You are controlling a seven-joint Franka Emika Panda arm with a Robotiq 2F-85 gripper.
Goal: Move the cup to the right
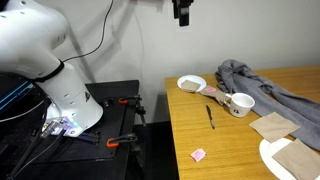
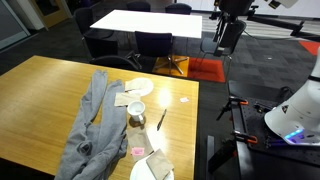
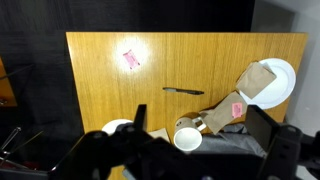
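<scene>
- Surface – a wooden table [image 1: 230,140] stood beside the black stand carrying the robot base [image 1: 60,90]; in an exterior view more tables and chairs filled the room behind.
- The cup [image 1: 240,104] stood upright on the table, just beside the edge of a crumpled grey cloth [image 1: 262,85]. Whether the two touched could not be told.
- A brown napkin [image 1: 272,125] lay just beside the cup.
- A shallow white plate [image 1: 191,84] sat near the cup, close to the table edge.
- A dark pen [image 1: 210,117] lay flat on bare wood, near the cup and between it and the table edge.
- A white plate [image 1: 268,158] rested at the table's border, with a second brown napkin [image 1: 297,158] lying on it.
- A small pink item [image 1: 198,155] lay well apart from the cup.
- The gripper [image 1: 182,14] hung high above the table, well apart from the cup, with its jaws spread and holding nothing. In the wrist view the cup showed between the two blurred fingers [image 3: 268,140].
</scene>
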